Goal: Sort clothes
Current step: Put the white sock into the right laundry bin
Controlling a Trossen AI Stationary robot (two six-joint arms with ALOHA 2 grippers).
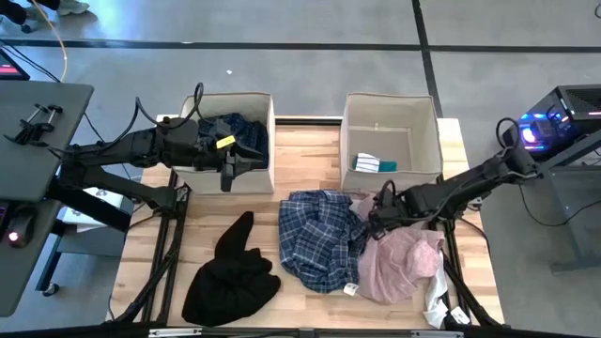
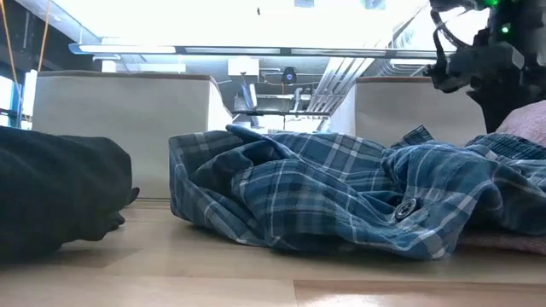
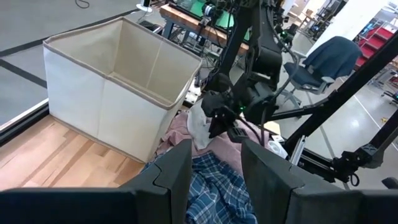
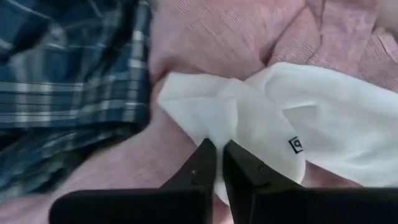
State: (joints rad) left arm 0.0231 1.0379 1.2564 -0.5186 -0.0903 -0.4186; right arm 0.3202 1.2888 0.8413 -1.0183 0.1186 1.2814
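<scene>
My right gripper (image 1: 376, 214) points down over the pale pink shirt (image 1: 399, 258) at the table's right and is shut on a white sock (image 4: 261, 118) lying on that shirt. The blue-white plaid shirt (image 1: 319, 239) is heaped mid-table against the pink one. A black garment (image 1: 230, 272) lies near the left front. My left gripper (image 1: 227, 178) hangs open and holding nothing at the near wall of the left bin (image 1: 258, 103), which holds a dark navy patterned garment (image 1: 239, 131). A small teal piece (image 1: 376, 164) lies in the right bin (image 1: 390, 99). My right gripper pinches the white sock between its two fingertips at one edge (image 4: 217, 134), near a rounded end. The fingers come from above, pointing down. The sock lies spread on the pale pink shirt (image 4: 211, 37), not lifted.
Two beige fabric bins stand side by side at the table's far edge. Another white piece (image 1: 437, 305) lies at the near right corner beside the pink shirt. Bare wood shows between the black garment and the plaid shirt and along the left side.
</scene>
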